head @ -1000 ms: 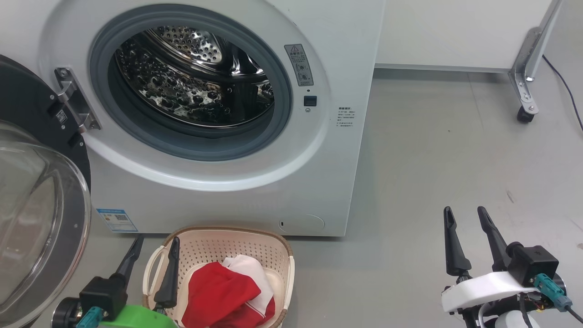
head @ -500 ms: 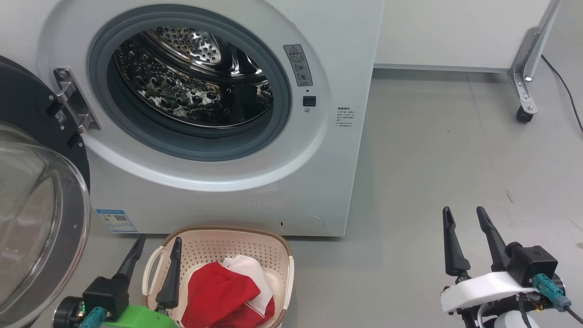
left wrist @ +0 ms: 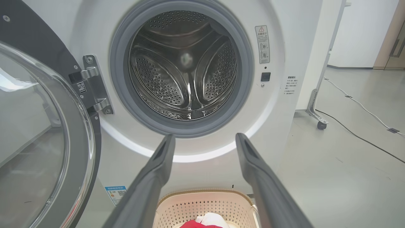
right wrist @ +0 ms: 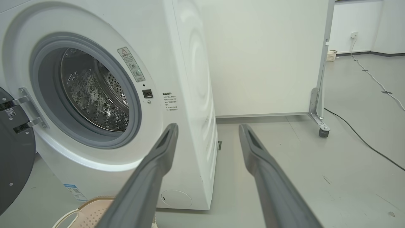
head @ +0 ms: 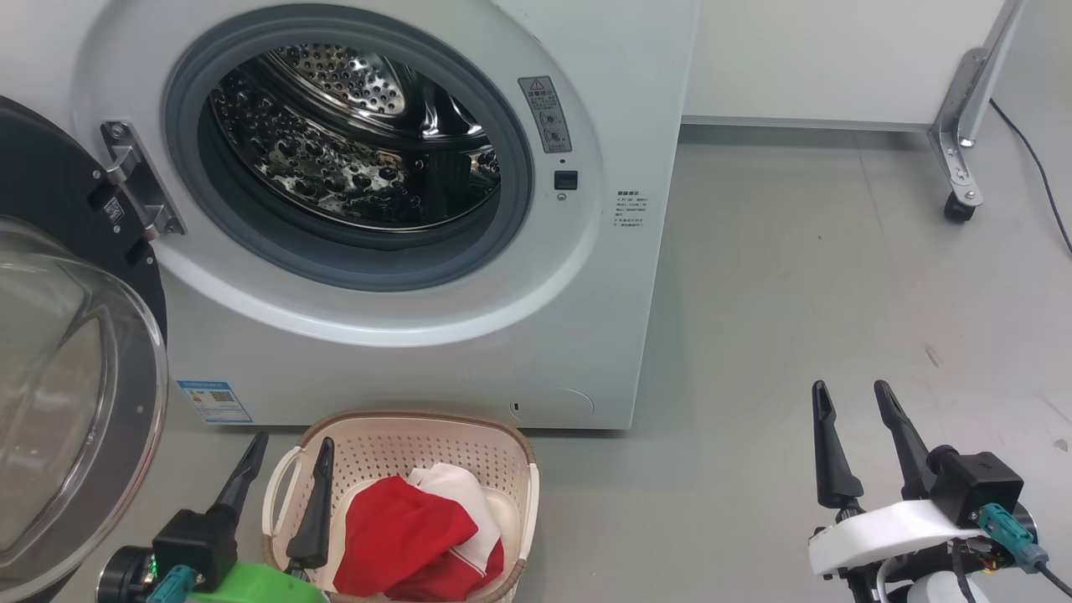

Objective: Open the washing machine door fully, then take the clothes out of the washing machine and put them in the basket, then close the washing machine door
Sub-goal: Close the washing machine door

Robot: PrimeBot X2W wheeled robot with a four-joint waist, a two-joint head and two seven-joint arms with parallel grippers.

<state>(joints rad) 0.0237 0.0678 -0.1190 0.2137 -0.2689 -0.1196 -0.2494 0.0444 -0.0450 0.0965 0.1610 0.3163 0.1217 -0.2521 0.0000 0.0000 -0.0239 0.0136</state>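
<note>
Though apart — clothes [head: 402, 536] beside left gripper [head: 291, 440]

The white washing machine [head: 419, 368] has a grey gasket [head: 352, 266]; the cream perforated basket [head: 402, 450], brown-rimmed, carries red-and-white clothes [head: 402, 536].

Right end effector [right wrist: 208, 127], fingers apart, before the washing machine [right wrist: 182, 47] corner; the basket [right wrist: 91, 211] rim low left

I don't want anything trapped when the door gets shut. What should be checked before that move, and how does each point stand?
1. Drum empty: ok.
2. Clothes lying in the basket: ok.
3. Gasket free of fabric: ok.
4. Left gripper open and empty: ok.
5. Right gripper open, away from the washing machine: ok.
6. Washing machine door clears the basket when swung: cannot tell.
</note>
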